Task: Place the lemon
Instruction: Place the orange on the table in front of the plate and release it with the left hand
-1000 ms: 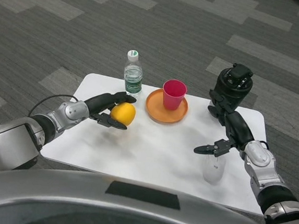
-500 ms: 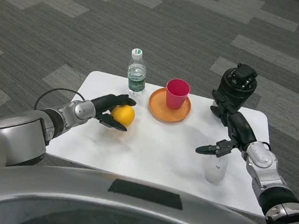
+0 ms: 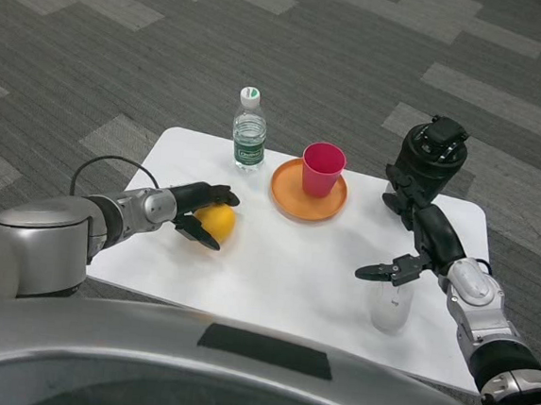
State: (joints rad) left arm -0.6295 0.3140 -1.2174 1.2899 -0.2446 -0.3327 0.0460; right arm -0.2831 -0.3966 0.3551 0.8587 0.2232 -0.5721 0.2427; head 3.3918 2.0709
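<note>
My left hand (image 3: 196, 217) grips the yellow lemon (image 3: 217, 221), with fingers over its top and under its near side. The lemon is low over the white table (image 3: 283, 270), left of centre; I cannot tell whether it touches the surface. It lies in front of the water bottle (image 3: 249, 130) and left of the orange plate (image 3: 309, 191), which carries a pink cup (image 3: 322, 168). My right hand (image 3: 425, 240) hovers at the right of the table with its fingers apart, one pointing left above a clear glass (image 3: 388, 306).
A black rounded object (image 3: 430, 158) stands at the table's back right, just behind my right hand. A black cable (image 3: 98, 164) loops off the table's left edge. Grey carpet surrounds the table.
My left hand has brought the lemon down and a little back toward me, closer to the table. The right hand has stayed put. The camera has shifted slightly.
</note>
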